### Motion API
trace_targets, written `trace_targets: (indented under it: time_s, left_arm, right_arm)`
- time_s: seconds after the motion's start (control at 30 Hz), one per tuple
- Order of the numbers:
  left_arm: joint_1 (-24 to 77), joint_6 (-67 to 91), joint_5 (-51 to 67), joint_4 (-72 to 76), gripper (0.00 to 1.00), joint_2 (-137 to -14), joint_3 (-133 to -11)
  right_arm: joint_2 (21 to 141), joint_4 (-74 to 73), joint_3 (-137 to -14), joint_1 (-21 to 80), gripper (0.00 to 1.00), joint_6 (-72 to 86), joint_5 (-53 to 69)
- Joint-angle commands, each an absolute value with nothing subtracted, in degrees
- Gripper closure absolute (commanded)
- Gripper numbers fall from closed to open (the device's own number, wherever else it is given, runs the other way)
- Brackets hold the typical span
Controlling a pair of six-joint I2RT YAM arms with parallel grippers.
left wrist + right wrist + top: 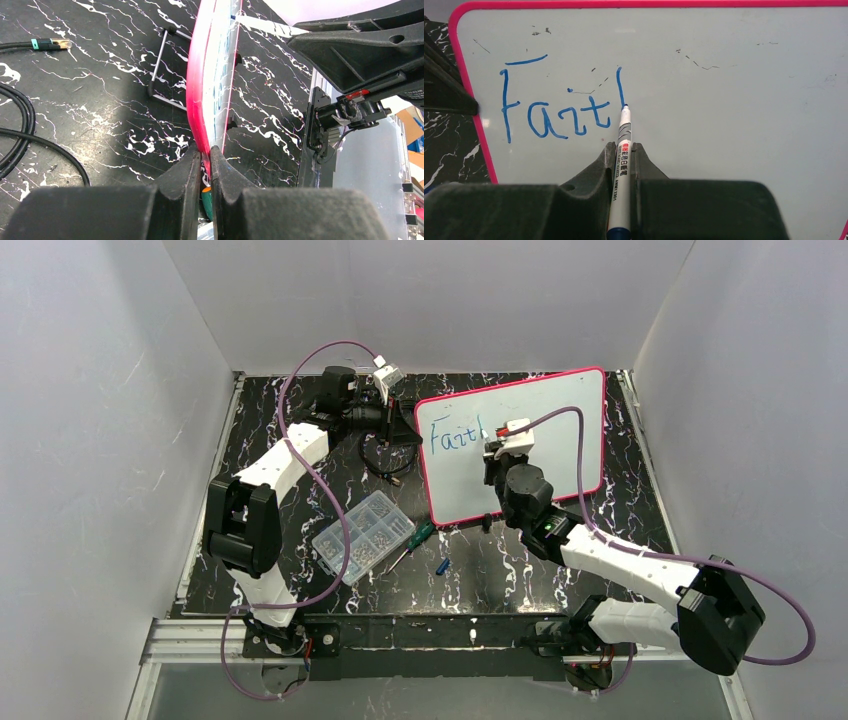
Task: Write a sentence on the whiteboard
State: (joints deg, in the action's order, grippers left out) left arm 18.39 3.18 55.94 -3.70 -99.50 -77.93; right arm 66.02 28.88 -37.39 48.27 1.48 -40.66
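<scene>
We see the whiteboard (560, 430) at the far middle of the worktop (620, 530). In the left wrist view it shows edge-on.

The left arm rises from its base, bends at the elbow and turns to the right, so that the left claw (204, 156) reaches the board's left edge. Its two fingers are almost closed and pinch the pink frame between them.

The right arm is raised well above the worktop and reaches forward and to the left, with its wrist in front of the board. The right claw (622, 150) is closed tight on a marker (624, 125) that points at the board. The blue tip is at the lower end of a vertical stroke and seems to touch the white surface.

The sentence (556, 107) reads "Fait" plus this stroke, in the upper left part of the board. A clear parts box (363, 536) lies near the left arm.
</scene>
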Motion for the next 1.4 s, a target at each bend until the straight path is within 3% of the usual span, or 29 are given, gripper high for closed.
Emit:
trace_targets:
  time_s: [0.0,1.03,1.37]
  left_arm:
    - [19.3,1.9,58.8,-6.4,1.00,-96.4,-78.3]
    - [19.2,1.9,58.8,-6.7,1.00,-96.3,-78.5]
    - [19.3,1.8,58.5,-6.7,1.00,-96.2,-78.5]
  right_arm:
    - [65.5,32.8,-39.2,48.1,0.99,0.2,-43.6]
    - [60.5,24.4,-32.9,48.0,0.99,6.0,-43.3]
    - [57.9,21.9,-36.1,48.0,0.99,4.4,-42.7]
